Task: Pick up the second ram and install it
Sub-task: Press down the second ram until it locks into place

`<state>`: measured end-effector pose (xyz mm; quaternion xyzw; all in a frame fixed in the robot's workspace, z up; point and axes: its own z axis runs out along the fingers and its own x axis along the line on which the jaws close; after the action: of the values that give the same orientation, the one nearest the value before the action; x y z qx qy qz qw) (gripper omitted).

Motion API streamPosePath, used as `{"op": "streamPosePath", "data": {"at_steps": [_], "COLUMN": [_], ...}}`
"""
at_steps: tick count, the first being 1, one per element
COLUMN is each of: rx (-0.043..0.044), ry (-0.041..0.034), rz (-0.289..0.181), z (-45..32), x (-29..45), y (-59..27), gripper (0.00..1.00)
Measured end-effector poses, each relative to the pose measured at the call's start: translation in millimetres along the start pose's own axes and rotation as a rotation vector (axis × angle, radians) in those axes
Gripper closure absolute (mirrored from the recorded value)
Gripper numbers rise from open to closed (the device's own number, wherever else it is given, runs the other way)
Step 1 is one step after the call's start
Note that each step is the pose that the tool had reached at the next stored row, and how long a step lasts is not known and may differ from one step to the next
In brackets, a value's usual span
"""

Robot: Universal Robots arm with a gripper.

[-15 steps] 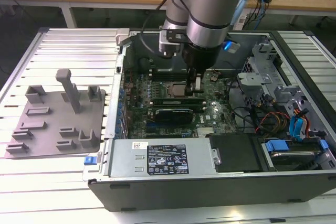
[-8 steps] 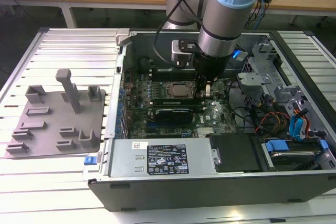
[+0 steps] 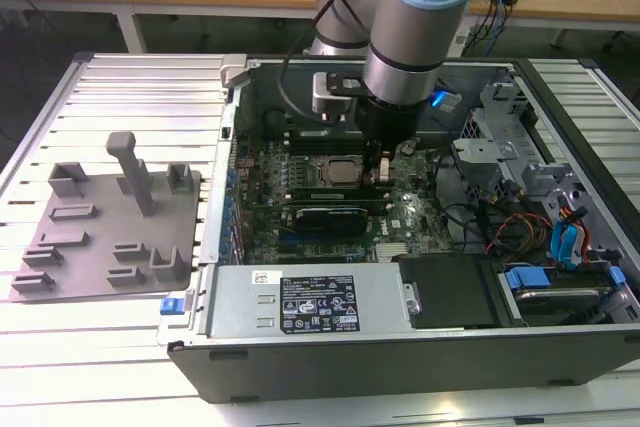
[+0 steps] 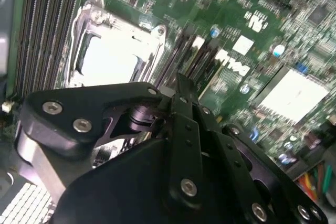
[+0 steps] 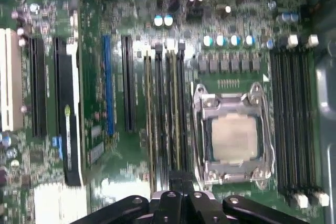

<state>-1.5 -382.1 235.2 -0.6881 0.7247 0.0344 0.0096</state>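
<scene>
The second ram [image 5: 173, 114], a slim green stick, stands in a black slot beside the CPU socket [image 5: 233, 137] on the motherboard [image 5: 94, 145]. Another green stick [image 5: 148, 119] stands two slots further from the socket. My gripper [image 5: 176, 178] is shut, its black fingertips pressed together at the near end of the second ram. I cannot tell whether they clamp the stick or just rest on its top edge. In the second wrist view the gripper [image 4: 179, 81] comes down onto the slots next to the socket [image 4: 113, 59]. In the exterior view the gripper [image 3: 380, 159] reaches into the open computer case [image 3: 400, 357].
A grey plastic holder tray [image 3: 100, 232] lies on the slatted table at the exterior view's left. Inside the case, a power supply [image 3: 310, 302] lies along the near side. Drive bays and cable bundles [image 3: 540, 237] fill the exterior view's right. Another bank of slots [image 5: 294, 124] flanks the socket's far side.
</scene>
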Motion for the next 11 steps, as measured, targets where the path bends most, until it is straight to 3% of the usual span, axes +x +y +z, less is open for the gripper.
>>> {"op": "streamPosePath", "data": {"at_steps": [2,5,11], "rx": [0.0015,0.0072,0.0128], "ry": [0.0,-0.0003,-0.0005], "rz": [0.0,0.0,-0.001], "z": [0.3,1.9,5.6], "x": [0.5,2.2,3.7], "y": [9.5,40.9,67.5], "gripper": [0.92,0.92,0.92]}}
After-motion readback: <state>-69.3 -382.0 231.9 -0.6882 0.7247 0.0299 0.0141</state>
